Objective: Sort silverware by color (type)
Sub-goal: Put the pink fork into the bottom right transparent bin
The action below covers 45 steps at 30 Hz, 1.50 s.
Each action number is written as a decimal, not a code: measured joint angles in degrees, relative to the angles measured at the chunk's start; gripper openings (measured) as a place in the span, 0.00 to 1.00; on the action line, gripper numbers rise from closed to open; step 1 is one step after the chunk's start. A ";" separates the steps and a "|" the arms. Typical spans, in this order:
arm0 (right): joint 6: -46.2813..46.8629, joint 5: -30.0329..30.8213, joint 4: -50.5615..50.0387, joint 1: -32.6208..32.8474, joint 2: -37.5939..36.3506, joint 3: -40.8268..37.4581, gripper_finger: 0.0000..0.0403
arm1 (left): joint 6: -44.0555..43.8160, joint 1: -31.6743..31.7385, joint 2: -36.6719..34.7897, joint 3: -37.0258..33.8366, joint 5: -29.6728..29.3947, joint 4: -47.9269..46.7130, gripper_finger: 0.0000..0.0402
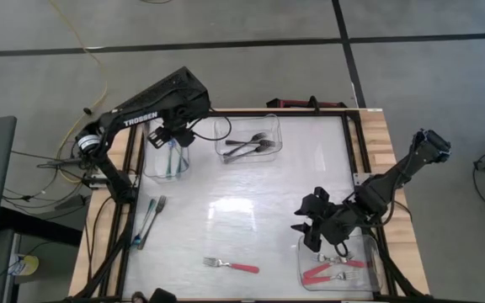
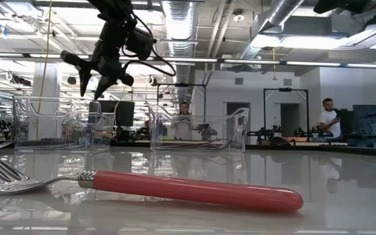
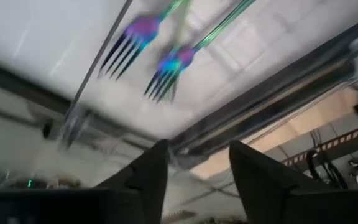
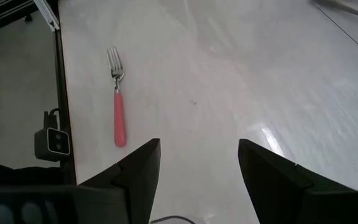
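My left gripper (image 1: pixel 173 135) hangs open and empty above the far-left clear tub (image 1: pixel 167 158), which holds green-handled forks; in the low view this gripper (image 2: pixel 103 68) is well above the tub's rim. Two teal forks (image 1: pixel 150 220) lie flat on the table near its left edge. My right gripper (image 1: pixel 310 225) is open and empty, raised beside the near-right tub (image 1: pixel 339 263) of red forks. One red-handled fork (image 1: pixel 232 267) lies flat near the near edge, ahead of the right fingers (image 4: pixel 118 112).
A third clear tub (image 1: pixel 249 139) at the far middle holds black forks. Dark rails run along the table's left and right sides. The white tabletop is bare between the tubs and the loose forks. People stand far off in the room beyond the table (image 2: pixel 328 117).
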 joint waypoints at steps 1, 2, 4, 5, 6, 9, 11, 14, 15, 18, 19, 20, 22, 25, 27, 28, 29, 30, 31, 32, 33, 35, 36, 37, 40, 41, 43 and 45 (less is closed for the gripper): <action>0.00 0.00 -0.01 0.00 0.00 0.00 0.59 | -0.49 0.02 0.00 0.06 -0.66 0.18 0.41; 0.00 0.00 0.00 0.00 0.00 0.00 0.59 | -0.99 -0.03 0.00 0.30 -0.55 0.17 0.44; 0.00 0.00 0.00 0.00 0.00 0.00 0.59 | -2.69 -0.63 -0.27 0.86 0.70 -0.27 0.48; 0.00 0.00 0.00 0.00 0.00 0.00 0.59 | -3.52 -1.32 -0.56 1.10 1.30 -0.32 0.49; -0.02 0.00 0.00 0.00 0.00 0.00 0.59 | -4.96 -2.17 -0.96 1.27 1.51 -0.37 0.50; -0.95 0.00 -0.04 0.00 0.00 0.00 0.59 | -11.84 -5.91 -2.34 1.80 -1.98 -1.02 0.51; -2.87 0.04 -0.28 -0.01 0.00 0.00 0.59 | -18.68 -9.06 -3.24 2.70 -3.96 -2.08 0.51; -7.86 0.67 -0.05 -0.85 0.02 0.00 0.59 | -32.82 -14.17 -4.52 4.85 1.82 -3.85 0.51; -10.00 0.83 0.30 -1.51 0.02 0.00 0.59 | -38.08 -15.86 -4.94 5.63 6.76 -4.45 0.51; -17.62 0.54 3.64 -4.50 0.02 0.00 0.59 | -54.06 -21.15 -6.68 6.49 22.84 -3.92 0.51; -20.63 -0.42 5.24 -5.67 0.02 0.00 0.59 | -59.52 -23.12 -7.39 6.36 27.31 -2.92 0.51; -23.54 -1.49 7.11 -6.88 0.02 0.00 0.59 | -64.63 -25.41 -8.19 6.05 30.69 -1.81 0.51; -29.10 -4.75 11.30 -9.29 0.02 0.00 0.59 | -74.00 -30.32 -9.35 5.37 34.37 1.13 0.51; -34.49 -10.15 18.06 -12.22 0.02 0.00 0.59 | -84.59 -39.32 -10.08 4.28 35.21 6.08 0.51; -36.90 -14.21 22.30 -13.44 0.02 0.00 0.59 | -89.66 -45.72 -10.00 4.17 34.98 8.64 0.51; -38.84 -15.99 24.21 -13.80 0.02 0.00 0.59 | -91.78 -48.88 -9.72 4.17 34.97 10.29 0.51; -40.68 -17.06 26.06 -14.07 0.02 0.00 0.59 | -93.63 -52.21 -9.53 4.17 34.74 12.06 0.51; -41.74 -17.76 27.97 -14.11 0.04 0.00 0.59 | -95.30 -55.63 -9.38 4.17 33.95 14.05 0.51; -41.90 -18.29 29.58 -14.02 0.05 0.00 0.59 | -96.88 -58.82 -9.26 4.15 32.46 16.50 0.51; -41.36 -18.61 31.03 -13.82 0.34 0.00 0.59 | -98.21 -61.93 -8.92 4.15 30.41 19.11 0.51; -40.09 -18.66 32.47 -13.57 1.08 0.10 0.59 | -99.16 -64.80 -8.68 4.17 27.63 22.07 0.51; -37.60 -18.58 33.11 -11.62 2.36 0.05 0.59 | -99.45 -71.00 -8.30 4.15 20.02 27.46 0.51; -36.46 -17.84 33.46 -10.09 3.47 -0.08 0.59 | -99.29 -73.52 -7.80 4.15 15.90 29.72 0.51; -35.69 -16.46 35.56 -8.61 5.26 0.04 0.59 | -98.34 -75.48 -7.22 4.17 12.00 31.85 0.51; -35.12 -11.38 38.67 -3.51 12.60 3.02 0.59 | -94.26 -81.04 -5.37 4.17 2.99 35.18 0.51; -34.58 -9.37 38.26 -2.11 15.65 4.85 0.59 | -93.24 -81.90 -4.74 4.17 1.44 34.65 0.51; -31.84 -5.20 37.96 -0.35 21.61 9.54 0.59 | -91.82 -83.50 -3.39 4.17 -0.45 35.09 0.51; -29.29 -1.82 35.37 0.92 26.94 14.59 0.59 | -91.16 -84.73 -2.11 4.15 -1.27 35.16 0.51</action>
